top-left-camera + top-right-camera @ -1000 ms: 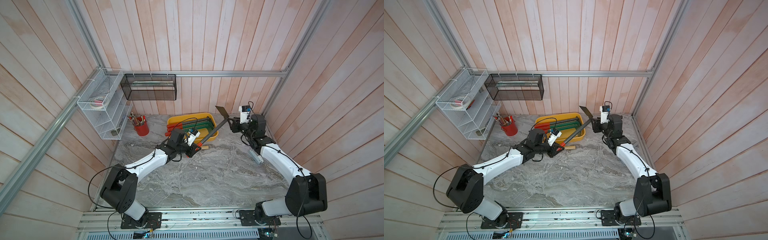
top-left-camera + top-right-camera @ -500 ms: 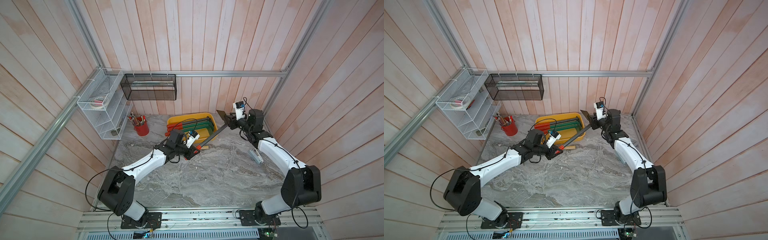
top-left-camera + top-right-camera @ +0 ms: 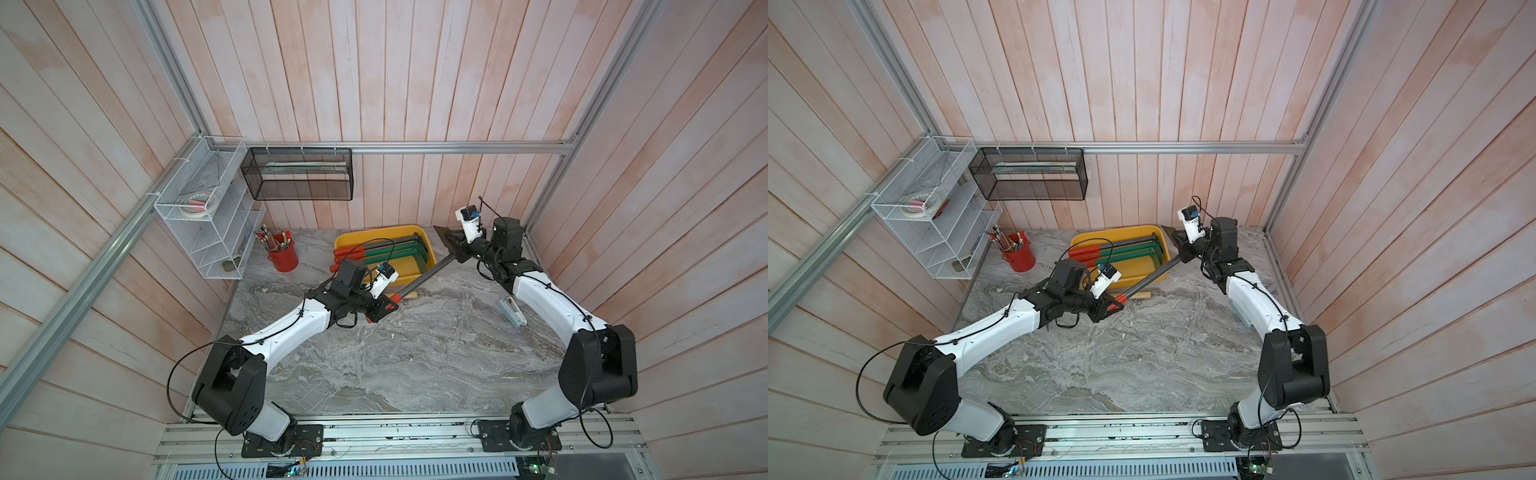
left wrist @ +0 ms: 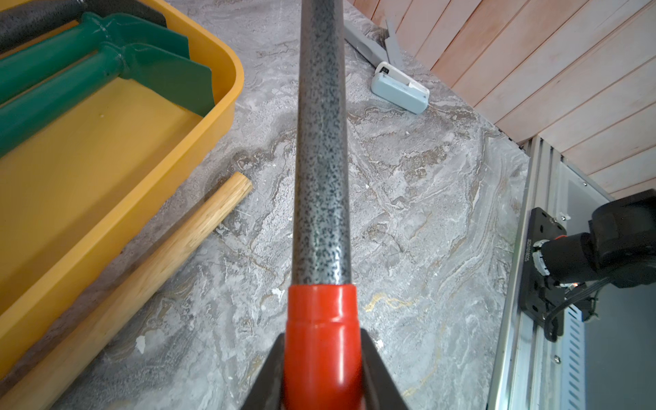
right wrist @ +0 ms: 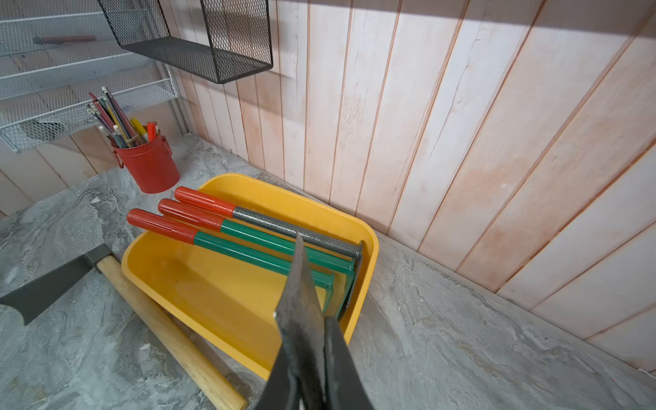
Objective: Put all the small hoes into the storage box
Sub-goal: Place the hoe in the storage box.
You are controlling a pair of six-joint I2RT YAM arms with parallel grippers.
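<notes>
While it hangs: small hoe, speckled grey shaft, red grip, over the tabletop by the near right corner of the shallow yellow plastic storage box.
Left jaws: pinching red grip.
Right jaws: pinching blade.
Handling: stiff, likely head-heavy; hold both ends.

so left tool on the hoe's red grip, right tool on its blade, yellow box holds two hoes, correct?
No: storage box holds three hoes, not two, per right wrist view. Otherwise correct: left tool on the small hoe at its red grip, right tool on its blade.
</notes>
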